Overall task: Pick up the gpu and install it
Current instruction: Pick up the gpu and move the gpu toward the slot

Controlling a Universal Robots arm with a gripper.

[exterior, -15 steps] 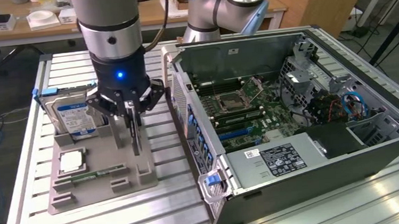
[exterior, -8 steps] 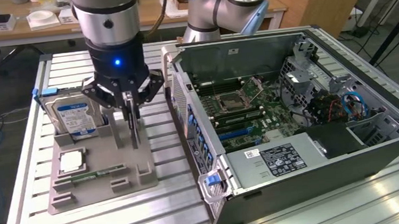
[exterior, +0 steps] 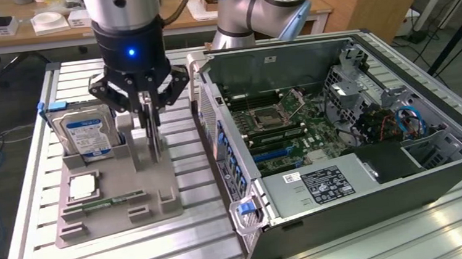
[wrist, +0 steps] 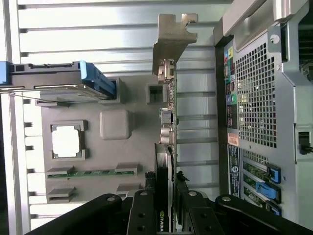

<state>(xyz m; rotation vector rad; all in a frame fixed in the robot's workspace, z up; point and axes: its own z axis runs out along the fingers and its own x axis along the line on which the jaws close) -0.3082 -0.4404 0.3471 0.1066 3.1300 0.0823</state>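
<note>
Nearest in the exterior view, a grey tray (exterior: 110,222) holds a memory stick (exterior: 105,203) and a processor chip (exterior: 82,185). Further back above the tray, the gpu (wrist: 168,122) hangs on edge, its metal bracket (wrist: 171,36) at the far end, and the claw (exterior: 149,114) is closed on its top edge. A hard drive (exterior: 87,134) stands behind. The open computer case (exterior: 292,63) lies beside the tray, on the exterior view's right.

The gripper (wrist: 167,191) hides one end of the gpu (wrist: 167,117) between its fingers.
</note>
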